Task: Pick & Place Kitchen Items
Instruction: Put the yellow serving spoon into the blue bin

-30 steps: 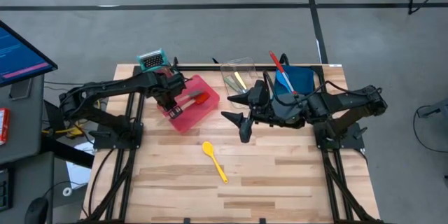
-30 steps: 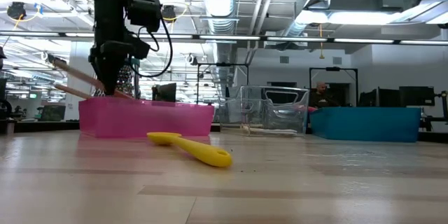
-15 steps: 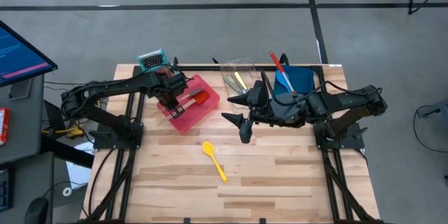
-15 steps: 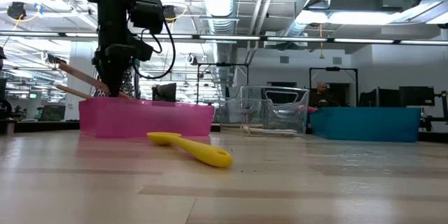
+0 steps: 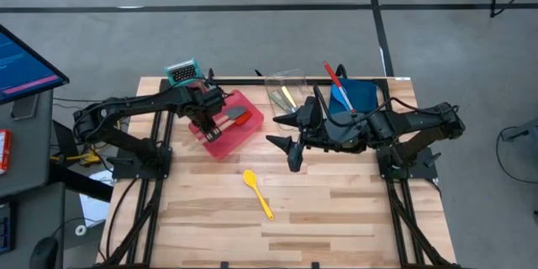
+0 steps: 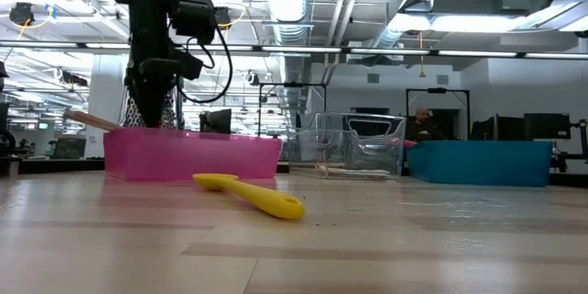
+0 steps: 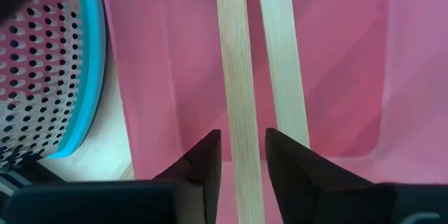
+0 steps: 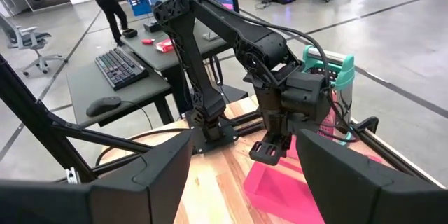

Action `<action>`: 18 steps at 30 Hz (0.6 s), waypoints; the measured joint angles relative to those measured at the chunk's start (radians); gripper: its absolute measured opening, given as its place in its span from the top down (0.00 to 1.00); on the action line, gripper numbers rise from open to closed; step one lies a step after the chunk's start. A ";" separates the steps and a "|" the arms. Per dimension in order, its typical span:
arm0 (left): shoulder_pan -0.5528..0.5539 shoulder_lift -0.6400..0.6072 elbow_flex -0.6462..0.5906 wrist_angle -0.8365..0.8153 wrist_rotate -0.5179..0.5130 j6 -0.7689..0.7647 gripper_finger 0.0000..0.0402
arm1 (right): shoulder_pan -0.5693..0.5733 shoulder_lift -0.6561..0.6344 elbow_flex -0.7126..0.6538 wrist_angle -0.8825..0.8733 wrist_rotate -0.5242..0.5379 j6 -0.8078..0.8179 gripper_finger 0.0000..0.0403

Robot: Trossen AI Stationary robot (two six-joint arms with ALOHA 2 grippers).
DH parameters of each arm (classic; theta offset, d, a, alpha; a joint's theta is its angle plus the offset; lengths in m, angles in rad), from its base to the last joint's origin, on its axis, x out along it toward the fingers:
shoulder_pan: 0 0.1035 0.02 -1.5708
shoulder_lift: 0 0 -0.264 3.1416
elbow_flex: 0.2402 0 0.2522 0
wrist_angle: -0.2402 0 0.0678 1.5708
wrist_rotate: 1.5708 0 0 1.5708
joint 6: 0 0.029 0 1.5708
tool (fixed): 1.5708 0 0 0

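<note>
I have the left end effector (image 5: 208,119) low over the red tray (image 5: 249,134) at the back left of the surface (image 5: 336,210); the wrist camera shows two pale wooden handles lying side by side along the tray floor, and one of them, which I take to be the grey-headed wooden-handled spatula (image 7: 238,77), runs between my fingers (image 7: 199,161); the fingers stand slightly apart on either side of it, and I cannot tell whether they pinch it or have let it go; from the low view its handle end rests on the tray rim, so I judge this to be the release of a placement; to do it well I would open fully before lifting, then rise straight up so neither fingertip drags the handle or nudges the second one beside it; the box grater (image 5: 181,72) sits just beside the tray and I must not swing toward it; the right end effector (image 5: 290,133) waits near the middle of the surface beside the clear tray (image 5: 286,84), jaws spread wide and empty; the yellow spoon (image 5: 258,192) lies loose on the surface nearer the front, well apart from all trays, probably the next pick; more utensils lean in the blue tray (image 5: 357,92).
</note>
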 joint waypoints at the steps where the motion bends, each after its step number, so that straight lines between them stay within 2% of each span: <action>1: 0.000 0.000 0.000 0.001 0.000 0.000 0.75 | 0.000 0.000 0.000 0.000 0.000 0.001 0.37; 9: 0.000 -0.047 -0.001 0.015 0.066 0.002 0.64 | 0.000 0.000 0.000 0.000 0.000 0.001 0.37; 18: 0.000 -0.294 -0.001 0.029 0.113 -0.054 0.60 | 0.000 0.000 0.000 -0.004 0.000 0.025 0.37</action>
